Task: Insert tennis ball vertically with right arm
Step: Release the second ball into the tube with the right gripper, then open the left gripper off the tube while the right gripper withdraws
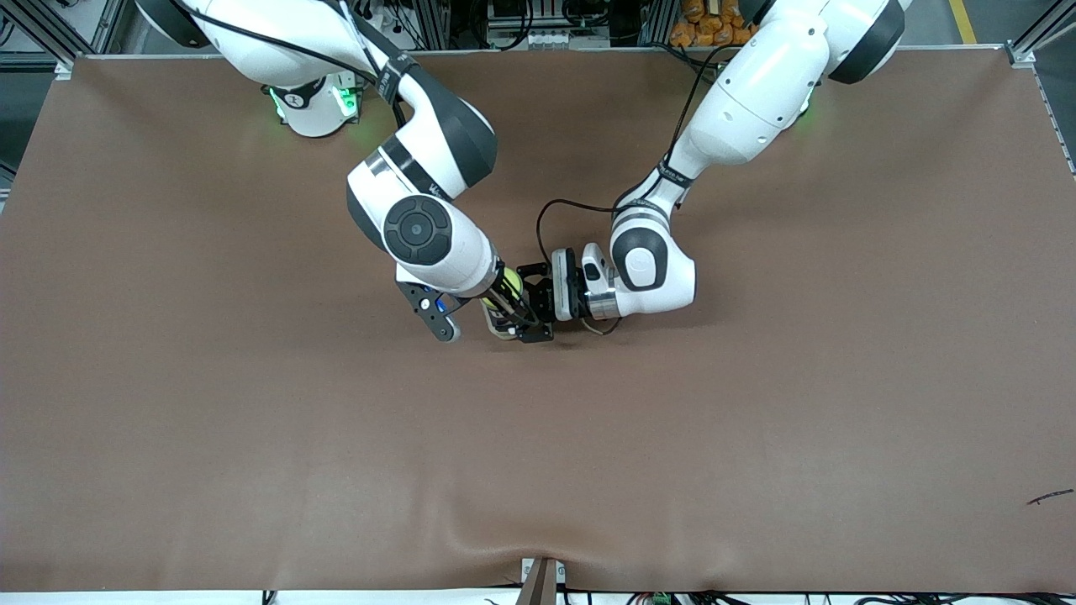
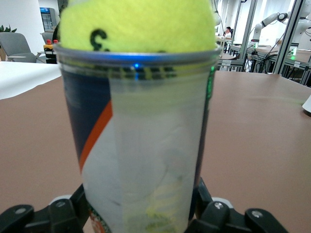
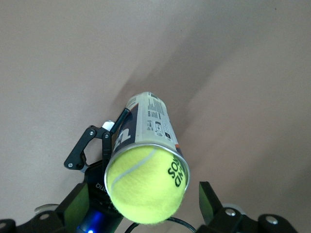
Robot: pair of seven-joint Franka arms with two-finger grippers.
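Note:
A yellow tennis ball sits in the mouth of an upright tennis ball can in the middle of the table, with most of the ball above the rim. My right gripper hangs over the can, open, and its fingers stand clear of the ball on both sides. My left gripper reaches in level with the table and is shut on the can near its base, below the ball. In the front view the right gripper covers most of the can, and the left gripper is beside it.
The brown table cover lies bare around the can. The right arm's base glows green at the table's edge farthest from the front camera. A small dark mark lies near the front edge toward the left arm's end.

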